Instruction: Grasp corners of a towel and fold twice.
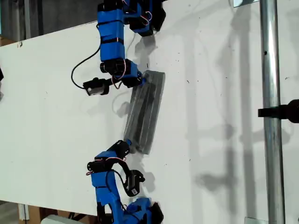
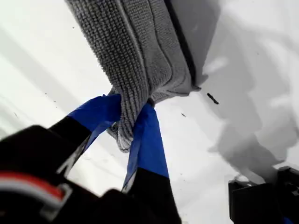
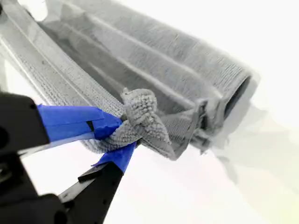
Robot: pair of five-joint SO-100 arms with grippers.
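Note:
The towel (image 1: 147, 112), grey with thin white stripes, lies folded into a narrow strip in the middle of the white table (image 1: 46, 135). My first gripper (image 1: 141, 80) is at the strip's upper end in the exterior view. It is shut on a corner (image 2: 122, 135) of the towel (image 2: 135, 42), with the blue-taped fingers pinching the cloth. My second gripper (image 1: 128, 143) is at the strip's lower end and is shut on another corner (image 3: 140, 112). That bunched tip sticks out between the jaws. Beyond it the towel (image 3: 154, 56) shows its folded layers.
A metal pole (image 1: 270, 112) with a black clamp (image 1: 286, 111) runs down the exterior view's right. The arm bases stand at that view's top middle (image 1: 145, 18) and bottom middle (image 1: 140, 210). A black part of my own arm shows at the first wrist view's lower right.

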